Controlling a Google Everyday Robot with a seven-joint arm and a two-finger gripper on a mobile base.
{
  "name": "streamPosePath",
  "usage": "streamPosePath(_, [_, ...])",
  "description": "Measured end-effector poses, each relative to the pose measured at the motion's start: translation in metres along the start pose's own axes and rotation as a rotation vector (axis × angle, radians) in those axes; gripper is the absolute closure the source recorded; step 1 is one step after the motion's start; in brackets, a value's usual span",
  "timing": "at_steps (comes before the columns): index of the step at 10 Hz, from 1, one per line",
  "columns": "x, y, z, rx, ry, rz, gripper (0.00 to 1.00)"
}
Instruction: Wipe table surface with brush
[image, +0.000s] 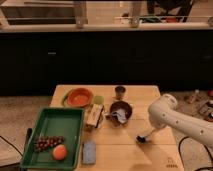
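The table surface is a light tan wooden top in the lower middle of the camera view. A dark bowl stands near its centre. A grey-blue cloth lies in the bowl, hanging over its front rim. My gripper is at the end of the white arm, low over the table to the right and front of the bowl, holding the brush.
A green tray on the left holds grapes and an orange fruit. A blue-grey block lies beside it. An orange bowl, a small box and a dark cup stand further back.
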Motion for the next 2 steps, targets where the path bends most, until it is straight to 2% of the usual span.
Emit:
streamPosePath(1, [-0.0005,-0.0003,-0.0027,0.009,-0.029,0.003,1.00])
streamPosePath(2, [-0.0022,-0.0028,-0.0077,0.031,-0.083,-0.002,1.00])
